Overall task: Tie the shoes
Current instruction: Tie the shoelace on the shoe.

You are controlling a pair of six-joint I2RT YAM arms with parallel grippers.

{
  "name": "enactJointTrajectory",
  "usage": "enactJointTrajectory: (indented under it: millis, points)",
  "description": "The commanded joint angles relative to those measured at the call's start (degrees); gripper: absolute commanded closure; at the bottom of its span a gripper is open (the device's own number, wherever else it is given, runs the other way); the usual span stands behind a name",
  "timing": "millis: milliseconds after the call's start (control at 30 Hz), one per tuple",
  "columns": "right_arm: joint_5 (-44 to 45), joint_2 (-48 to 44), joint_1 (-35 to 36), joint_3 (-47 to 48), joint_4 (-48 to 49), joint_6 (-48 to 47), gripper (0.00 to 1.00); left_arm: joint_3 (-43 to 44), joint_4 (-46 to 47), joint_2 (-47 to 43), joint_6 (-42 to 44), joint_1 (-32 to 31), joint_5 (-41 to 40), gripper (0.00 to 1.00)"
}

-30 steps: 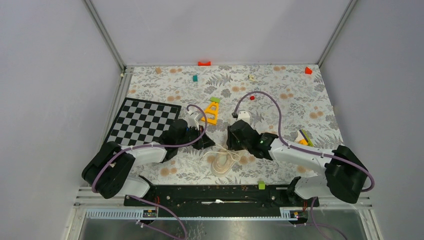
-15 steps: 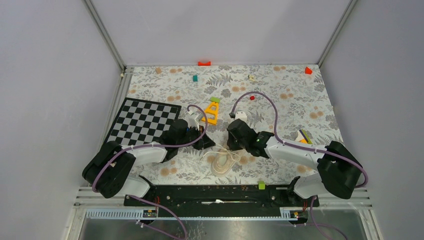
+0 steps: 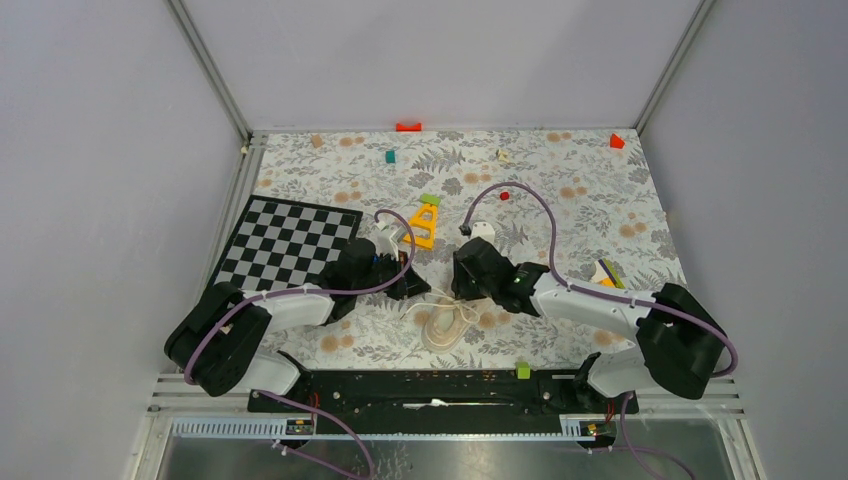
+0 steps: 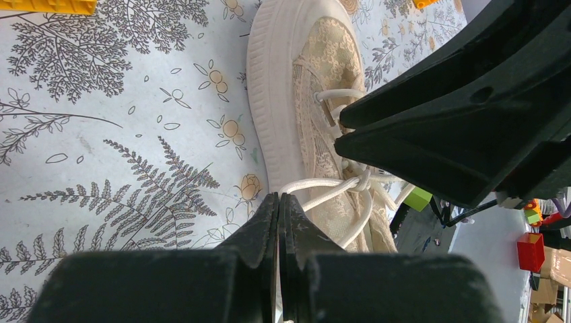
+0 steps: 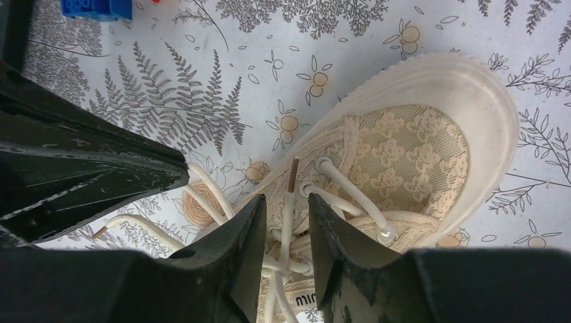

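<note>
Your sneaker (image 3: 441, 325) lies on the flowery surface (image 3: 560, 170), close to the arm bases and right between the two arms. That spot lets both arms reach the laces (image 4: 316, 195) at once, one from each side.

Your left fingers (image 4: 259, 229) are pressed tight together, low down just beside the shoe. A lace strand runs right up to their tip. You cannot tell if it is pinched there or only passes behind. My guess is they sit there to hold that strand out to the side.

Your right fingers (image 5: 229, 249) are spread a little over the middle of the shoe. The lace end (image 5: 291, 182) stands in the gap between them. That looks like lining up for a grab.

The laces have one crossing (image 4: 361, 182), but no bow yet.

The shoe's long line runs from near to far, tipped a bit sideways. The toe seems to point away from the bases, and the heel toward the near edge.
</note>
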Motion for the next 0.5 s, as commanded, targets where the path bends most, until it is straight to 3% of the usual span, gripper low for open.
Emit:
enactJointTrajectory:
  millis: [0, 67, 233, 467]
  points:
    - [0.3, 1.6, -0.4, 2.0, 1.3, -0.3, 0.64, 1.2, 3.1, -0.5, 0.6, 0.0, 0.5, 1.00]
    - [0.0, 1.9, -0.4, 2.2, 1.5, -0.4, 0.68, 1.1, 3.1, -0.7, 0.6, 0.0, 0.6, 1.00]
    - [0.5, 0.0, -0.4, 1.6, 1.7, -0.5, 1.00, 0.9, 3.3, -0.8, 0.6, 0.0, 0.6, 1.00]
    - [3.5, -4.0, -0.4, 2.1, 1.1, -1.7, 1.00, 0.7, 3.5, -0.6, 0.7, 0.0, 0.9, 1.00]
